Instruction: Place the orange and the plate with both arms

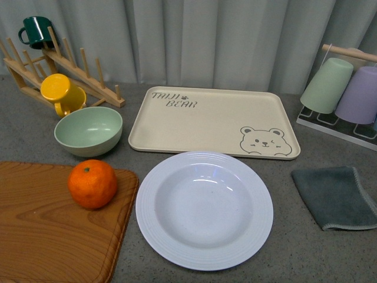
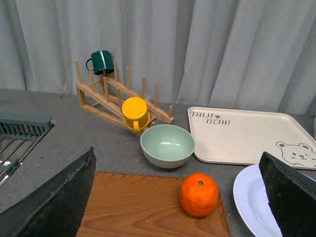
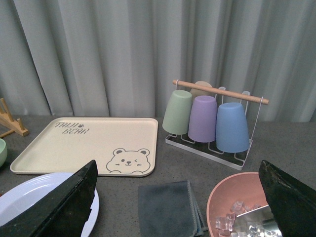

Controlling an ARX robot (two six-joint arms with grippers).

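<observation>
So, w/ left fingers [image 2: 54, 197] and right fingers [image 3: 59, 202] both spread wide & empty, the risk: orange [image 1: 92, 183] could roll off the wooden board [image 1: 47, 236] if nudged, and the slick plate [image 1: 177, 259] rim may slip.

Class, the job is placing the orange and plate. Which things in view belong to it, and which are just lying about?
Job: orange; plate.
Lying about: green bowl; yellow mug; dark green mug; bear tray; grey cloth; wooden board.

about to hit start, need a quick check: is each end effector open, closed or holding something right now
left end effector: open, holding nothing.
right end effector: open, holding nothing.
</observation>
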